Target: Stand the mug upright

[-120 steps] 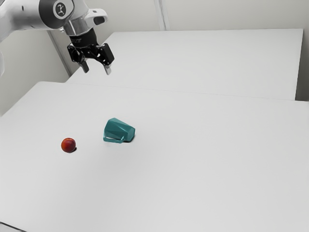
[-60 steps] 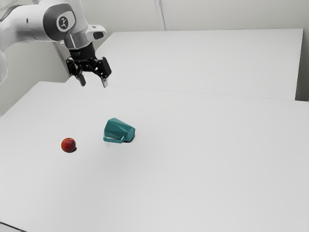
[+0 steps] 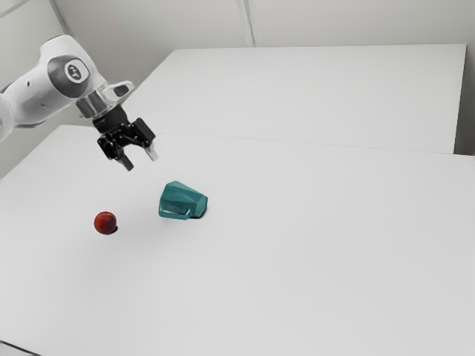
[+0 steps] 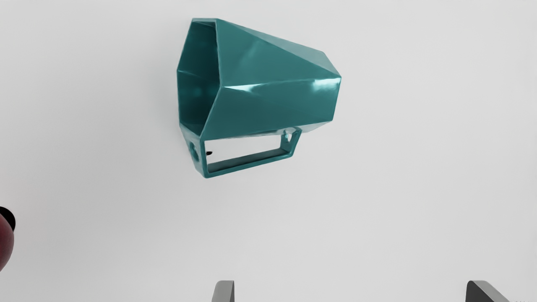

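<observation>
See a teal faceted mug [image 4: 272, 100] on its side on a white tabletop [image 4: 398, 188], with its handle [image 4: 251, 160] toward the gripper [image 3: 141, 162]; see fingers [image 4: 224, 292] spread wide; see part of a dark-red ball [image 4: 5, 241] off the mug's mouth side.

- Bright, soft light lies evenly over the pale tabletop [image 3: 312, 267].
- In the exterior view, small dark shadows hug the red ball [image 3: 105, 222] and teal mug [image 3: 183, 199] on their sides toward the exterior view's right, suggesting light from above and its left.
- In the wrist view, white glare glints on the mug's facets near its base and rim; its inside is dim.
- Faint grey shading spreads beside its mouth.
</observation>
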### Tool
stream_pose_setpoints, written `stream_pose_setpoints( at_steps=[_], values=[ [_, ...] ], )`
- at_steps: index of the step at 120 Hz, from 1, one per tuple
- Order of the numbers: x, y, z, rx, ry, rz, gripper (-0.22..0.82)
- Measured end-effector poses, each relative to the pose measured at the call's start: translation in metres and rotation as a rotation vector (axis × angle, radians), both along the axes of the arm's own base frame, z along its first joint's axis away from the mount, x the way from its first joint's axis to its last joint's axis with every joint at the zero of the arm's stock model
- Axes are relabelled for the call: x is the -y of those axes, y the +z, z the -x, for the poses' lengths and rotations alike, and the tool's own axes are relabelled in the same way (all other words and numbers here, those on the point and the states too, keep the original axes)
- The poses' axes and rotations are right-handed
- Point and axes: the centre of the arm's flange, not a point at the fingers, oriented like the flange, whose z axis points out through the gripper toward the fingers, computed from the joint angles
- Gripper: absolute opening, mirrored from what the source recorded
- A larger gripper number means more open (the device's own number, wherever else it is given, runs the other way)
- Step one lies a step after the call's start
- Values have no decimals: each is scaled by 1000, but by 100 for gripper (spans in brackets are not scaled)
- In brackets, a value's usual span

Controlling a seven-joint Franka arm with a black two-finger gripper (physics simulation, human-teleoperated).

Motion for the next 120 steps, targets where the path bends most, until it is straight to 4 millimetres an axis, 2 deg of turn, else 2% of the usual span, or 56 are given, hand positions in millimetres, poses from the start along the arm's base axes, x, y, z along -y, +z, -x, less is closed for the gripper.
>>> stream_pose_setpoints(
  at_steps=[16, 29, 37, 47, 60, 82, 104, 111, 120],
  values=[
    [-39, -43, -5, 40, -5, 154, 60],
    [-71, -96, -14, 69, -3, 279, 60],
    [-77, -121, -21, 98, -22, 342, 60],
    [-76, -141, -27, 137, -53, 402, 60],
    [-75, -151, -29, 193, -89, 453, 60],
    [-74, -181, -38, 267, -120, 538, 60],
    [-64, -192, -39, 314, -161, 615, 60],
    [-61, -193, -38, 326, -172, 639, 57],
    [-57, -196, -35, 331, -185, 678, 48]
  ],
)
